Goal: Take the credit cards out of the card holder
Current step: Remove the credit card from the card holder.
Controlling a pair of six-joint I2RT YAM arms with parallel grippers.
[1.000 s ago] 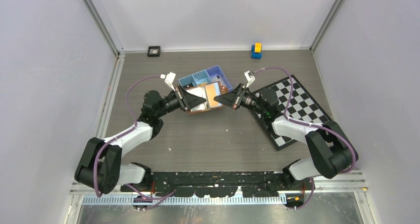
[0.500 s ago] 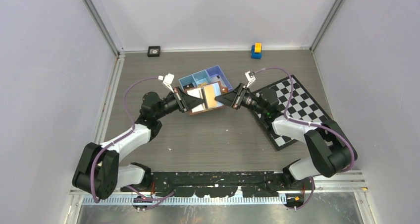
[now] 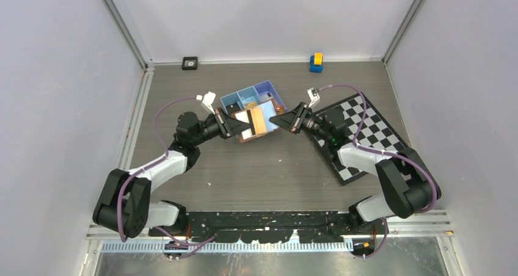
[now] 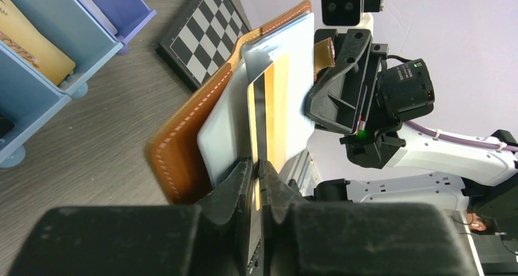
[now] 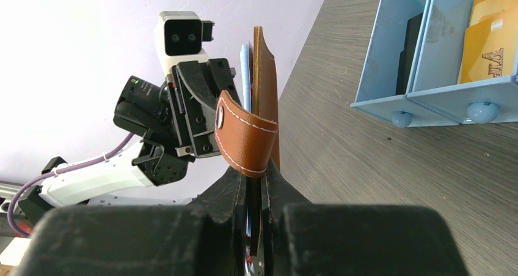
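The brown card holder (image 4: 183, 145) hangs in the air between both grippers, open, just in front of the blue tray. My right gripper (image 5: 256, 169) is shut on its edge, below the looped strap (image 5: 244, 135). From the other side my left gripper (image 4: 257, 166) is shut on an orange credit card (image 4: 280, 105) with a dark stripe, which stands partly inside the holder. A pale blue card (image 4: 293, 50) sits behind it against the holder's pale lining. From above, the orange card (image 3: 259, 123) shows between the left gripper (image 3: 247, 128) and the right gripper (image 3: 273, 122).
A blue three-compartment tray (image 3: 269, 90) with gold cards (image 5: 488, 50) inside stands right behind the holder. The chequered board (image 3: 366, 135) lies under the right arm. A small blue and yellow block (image 3: 316, 62) and a black square (image 3: 190, 62) sit at the back wall.
The holder has tilted and shifted a little toward the right, and the right gripper has moved slightly right with it. The left gripper stays at the orange card.
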